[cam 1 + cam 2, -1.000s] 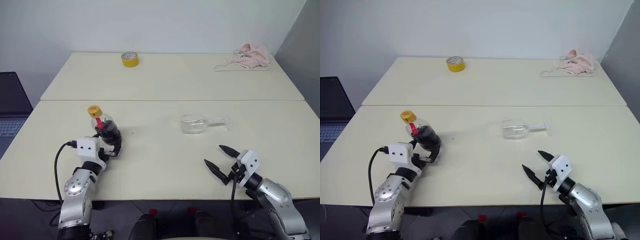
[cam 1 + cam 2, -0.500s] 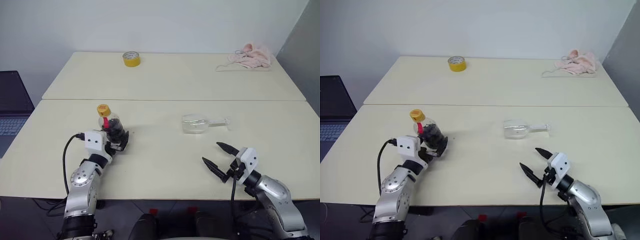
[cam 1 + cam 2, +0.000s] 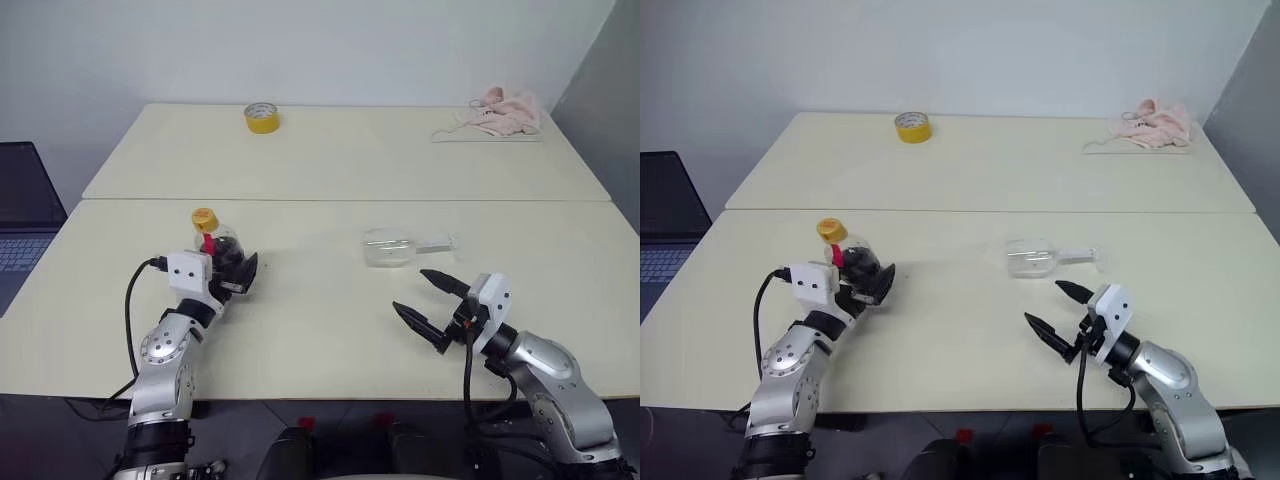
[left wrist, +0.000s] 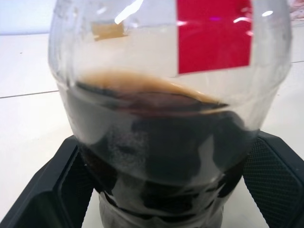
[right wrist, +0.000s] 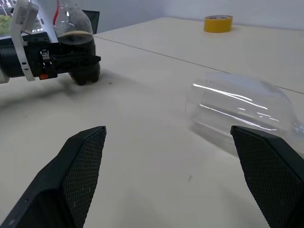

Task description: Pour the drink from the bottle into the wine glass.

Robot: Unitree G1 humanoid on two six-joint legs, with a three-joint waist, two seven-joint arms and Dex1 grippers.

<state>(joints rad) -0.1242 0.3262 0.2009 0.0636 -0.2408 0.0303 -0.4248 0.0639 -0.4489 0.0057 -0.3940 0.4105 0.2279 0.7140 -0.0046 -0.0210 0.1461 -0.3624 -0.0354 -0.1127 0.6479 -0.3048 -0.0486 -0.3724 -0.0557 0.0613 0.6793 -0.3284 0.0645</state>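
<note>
The bottle (image 3: 222, 252) has a yellow cap and a red label and stands at the left of the near table. My left gripper (image 3: 234, 268) is shut on its round body, one finger on each side. The dark drink (image 4: 161, 156) fills the lower body under a foamy line. The wine glass (image 3: 388, 247) lies on its side at mid-table, its stem and foot pointing right. My right gripper (image 3: 1053, 310) hovers open and holds nothing, a short way nearer than the glass (image 5: 237, 109) and pointing toward the left.
A yellow tape roll (image 3: 260, 118) sits on the far table at the left, and a pink cloth (image 3: 495, 110) lies at the far right. A laptop (image 3: 20, 215) stands off the table's left side. A seam (image 3: 340, 200) joins the two tables.
My left gripper and the bottle have shifted slightly right and away. My right gripper has risen and moved left, closer to the lying glass.
</note>
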